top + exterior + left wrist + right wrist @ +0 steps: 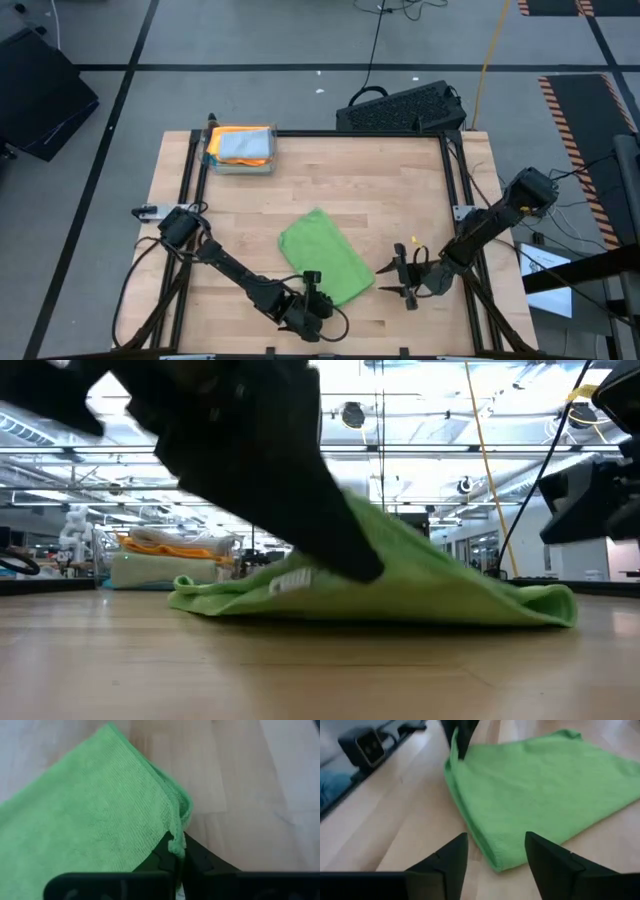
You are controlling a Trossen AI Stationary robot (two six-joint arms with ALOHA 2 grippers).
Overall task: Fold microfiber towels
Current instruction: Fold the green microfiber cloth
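A bright green microfiber towel [325, 258], folded over, lies on the wooden table's near middle. My left gripper [313, 282] is at its near edge and shut on it; the low view shows that arm [250, 470] in front of the towel [450, 585]. My right gripper [388, 278] is open just right of the towel. In the right wrist view its two fingers [450, 862] stand on either side of the towel's nearest corner [497, 862], and I see no touch. Other folded towels [240, 145], orange with a pale one on top, are stacked at the far left. My left gripper pinches the green towel's hem [176, 845] between its two shut fingers, at the near edge close to a corner. More than one layer shows at that edge. The towel rises to the fingers [345, 545], and the rest of it lies on the table.
A black box-like case lies beyond the table's far edge. Black frame rails [190, 200] run along the table's left and right sides. Bare wood shows between the green towel and the stack.
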